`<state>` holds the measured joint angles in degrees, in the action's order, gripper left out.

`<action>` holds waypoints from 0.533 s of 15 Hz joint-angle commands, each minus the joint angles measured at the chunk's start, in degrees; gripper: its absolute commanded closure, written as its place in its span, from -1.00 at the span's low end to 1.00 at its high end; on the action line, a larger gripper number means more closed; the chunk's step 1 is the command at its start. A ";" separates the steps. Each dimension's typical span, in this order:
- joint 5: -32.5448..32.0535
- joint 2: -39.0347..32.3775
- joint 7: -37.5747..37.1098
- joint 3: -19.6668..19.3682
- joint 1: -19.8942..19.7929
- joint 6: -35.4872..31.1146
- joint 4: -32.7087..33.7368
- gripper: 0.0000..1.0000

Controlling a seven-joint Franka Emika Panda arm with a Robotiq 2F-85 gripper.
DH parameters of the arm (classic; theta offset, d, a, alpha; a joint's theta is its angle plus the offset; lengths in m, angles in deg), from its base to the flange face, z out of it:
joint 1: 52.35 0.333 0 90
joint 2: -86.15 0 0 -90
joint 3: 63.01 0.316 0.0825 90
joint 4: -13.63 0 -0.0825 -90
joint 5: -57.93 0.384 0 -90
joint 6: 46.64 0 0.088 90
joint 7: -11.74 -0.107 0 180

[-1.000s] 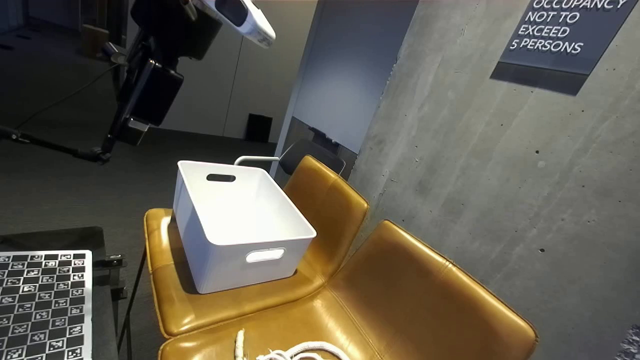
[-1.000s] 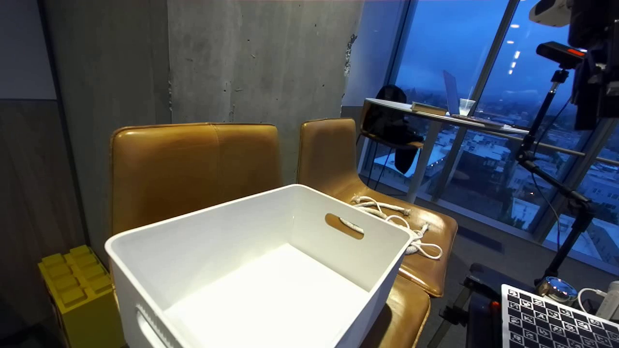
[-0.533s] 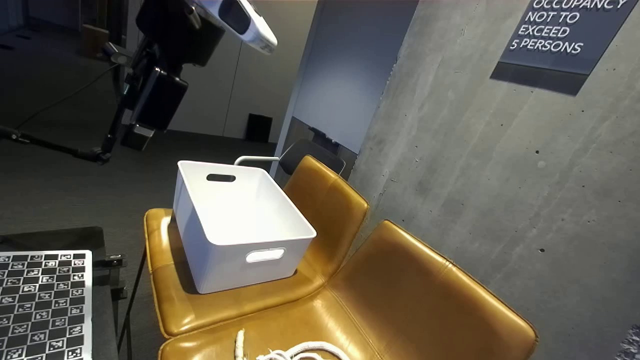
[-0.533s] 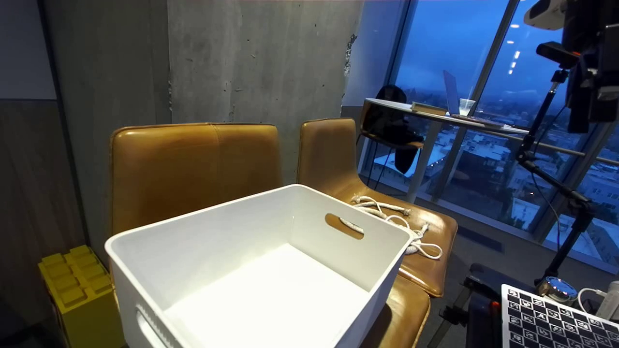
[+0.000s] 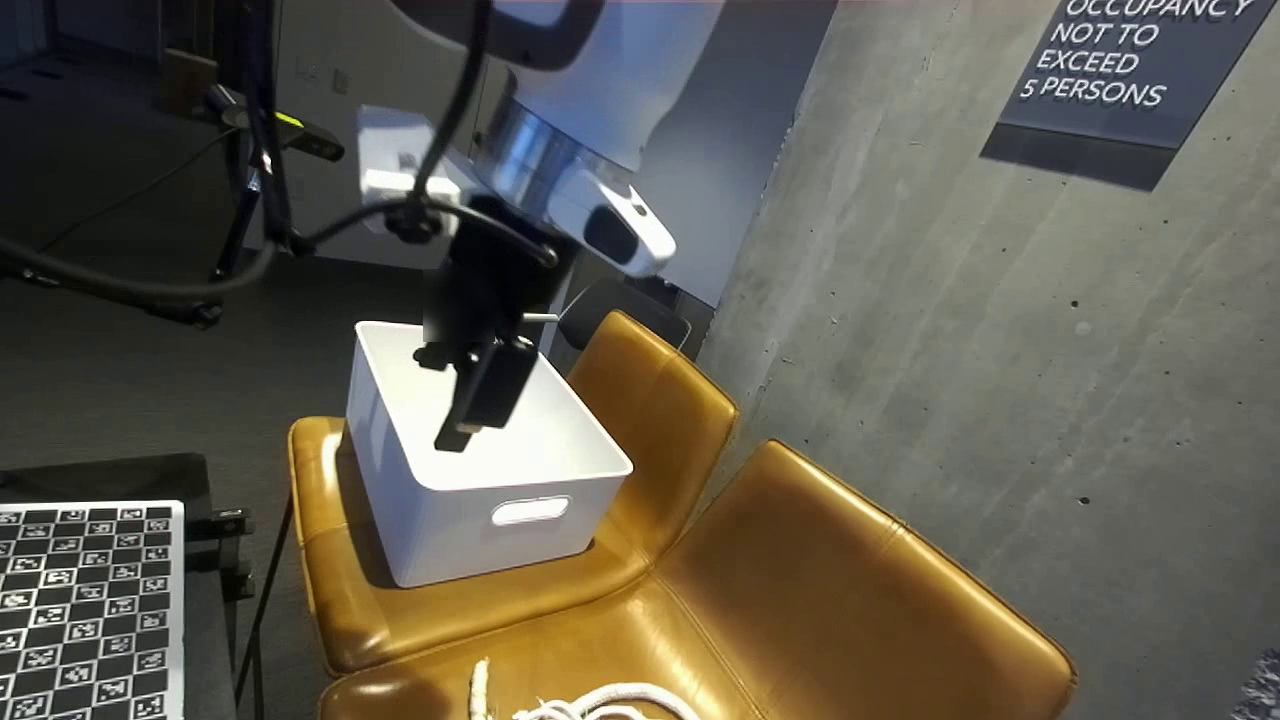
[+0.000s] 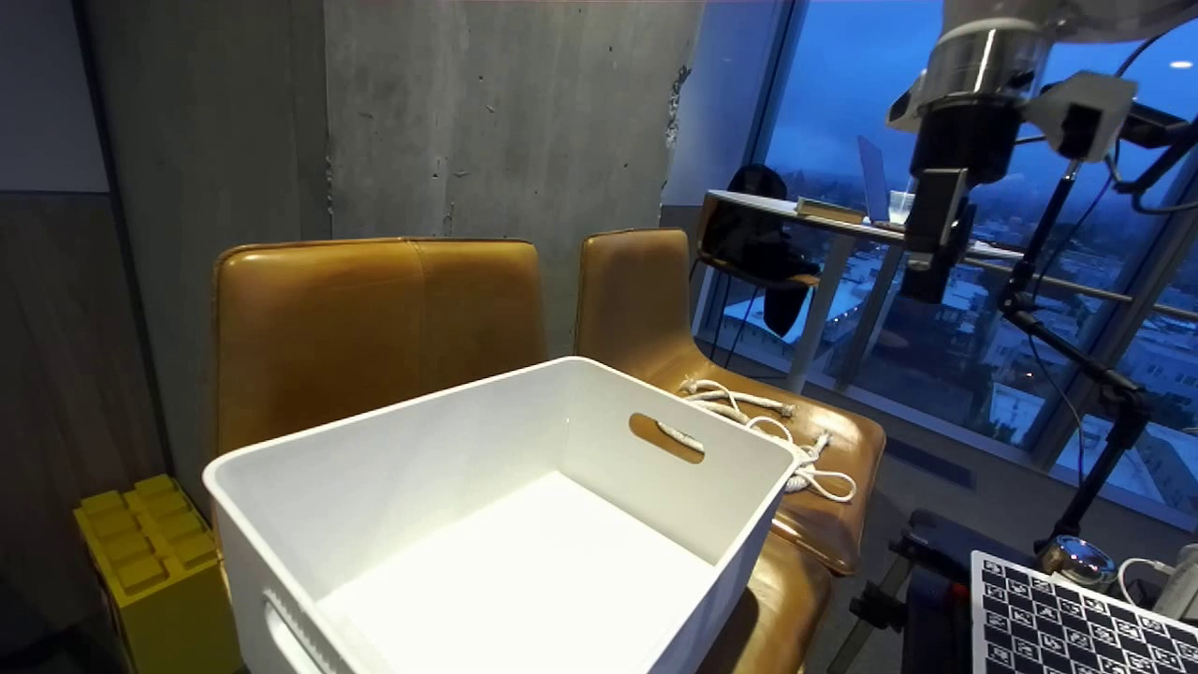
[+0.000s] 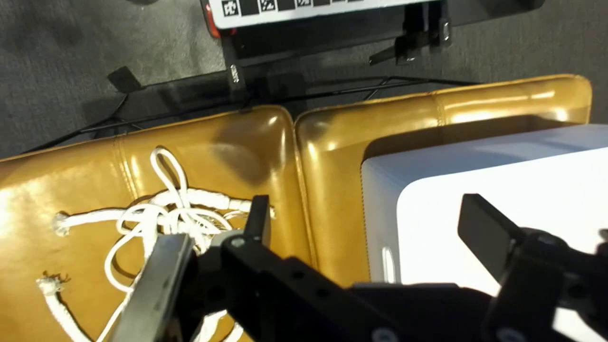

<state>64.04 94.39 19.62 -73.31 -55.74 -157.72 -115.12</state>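
Note:
My gripper (image 7: 365, 202) stands wide open in the wrist view with nothing between its fingers. One finger (image 7: 257, 216) shows over the edge of a tangle of white rope (image 7: 209, 198), the opposite one over the white bin (image 7: 380, 199). In both exterior views the gripper (image 6: 922, 276) hangs in the air, apart from everything. The white bin (image 5: 470, 545) sits on a tan leather chair (image 5: 340, 620), and nothing shows inside it. The rope (image 6: 739, 398) lies loose on the neighbouring chair seat (image 6: 842, 431), its strands knotted and frayed at the ends.
A checkered marker board (image 5: 90, 610) rests on a black stand beside the chairs. Behind them rises a concrete wall (image 5: 900, 350). A camera stand (image 6: 1114, 449), a high table (image 6: 917, 241) with a laptop and a yellow block (image 6: 178, 599) stand around.
The arm has swung and turned, bringing the gripper from the upper left to before the bin in an exterior view, and in from the right edge elsewhere. Bin and rope stayed put.

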 commanded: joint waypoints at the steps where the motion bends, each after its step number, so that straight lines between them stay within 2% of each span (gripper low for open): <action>1: -0.10 -10.61 3.94 -1.08 -3.31 -4.15 7.09 -1.00; 8: -4.71 -27.69 19.21 -2.98 -12.73 -1.78 24.12 -1.00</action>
<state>62.16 73.50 33.01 -75.94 -65.25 -162.39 -100.13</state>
